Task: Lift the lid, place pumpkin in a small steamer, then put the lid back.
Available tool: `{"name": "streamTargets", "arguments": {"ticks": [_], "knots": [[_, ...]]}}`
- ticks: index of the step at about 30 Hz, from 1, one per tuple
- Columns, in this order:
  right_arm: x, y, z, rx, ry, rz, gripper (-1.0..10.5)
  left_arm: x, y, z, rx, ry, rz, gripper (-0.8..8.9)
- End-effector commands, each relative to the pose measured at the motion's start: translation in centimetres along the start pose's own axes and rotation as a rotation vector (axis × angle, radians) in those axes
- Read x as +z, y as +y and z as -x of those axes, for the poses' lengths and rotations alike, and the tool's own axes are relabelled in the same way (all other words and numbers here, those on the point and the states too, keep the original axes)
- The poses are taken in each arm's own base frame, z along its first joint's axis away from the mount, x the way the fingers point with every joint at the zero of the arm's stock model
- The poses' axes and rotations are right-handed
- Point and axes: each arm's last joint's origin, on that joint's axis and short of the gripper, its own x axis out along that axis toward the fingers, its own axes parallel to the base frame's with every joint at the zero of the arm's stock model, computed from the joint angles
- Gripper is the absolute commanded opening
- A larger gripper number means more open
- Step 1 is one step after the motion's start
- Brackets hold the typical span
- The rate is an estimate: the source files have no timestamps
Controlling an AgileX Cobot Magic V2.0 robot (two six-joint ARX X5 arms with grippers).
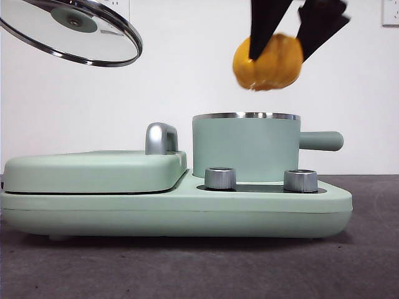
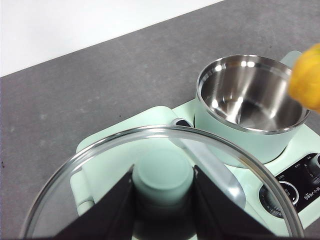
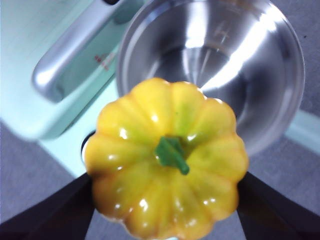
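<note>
Right gripper [image 1: 296, 31] pinching pumpkin [image 1: 268, 62] above small steamer [image 1: 246, 146]; centre over rim, lower stem-up. Left gripper [image 2: 162, 200] clamped on lid [image 2: 165, 175] knob, clear.

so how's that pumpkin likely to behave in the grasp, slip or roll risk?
The pumpkin looks glossy, so probably slippery between the right end effector jaws. Its rounded ribbed body would likely roll if it landed off the small steamer. It holds its shape in the grip, so likely stiff.
</note>
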Motion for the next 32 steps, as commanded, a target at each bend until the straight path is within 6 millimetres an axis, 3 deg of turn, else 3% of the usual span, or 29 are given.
{"name": "streamTargets", "arguments": {"ticks": [1, 6, 12, 19, 32], "knots": [[2.2, -0.6, -1.3, 0.001, 0.012, 0.007, 2.7, 0.9, 0.0, 0.3, 0.003, -0.046, 0.005, 0.1], [4.6, -1.9, -3.8, -0.006, 0.077, -0.014, 2.7, 0.9, 0.0, 0.3, 0.003, -0.046, 0.005, 0.1], [6.0, -3.0, -6.7, -0.011, 0.124, -0.035, 2.7, 0.9, 0.0, 0.3, 0.003, -0.045, 0.007, 0.1], [5.8, -4.0, -11.0, -0.005, 0.227, -0.056, 2.7, 0.9, 0.0, 0.3, 0.003, -0.045, 0.006, 0.1], [5.4, -4.4, -15.3, -0.005, 0.299, -0.061, 2.9, 0.9, 0.0, 0.2, 0.003, -0.045, 0.005, 0.1]]}}
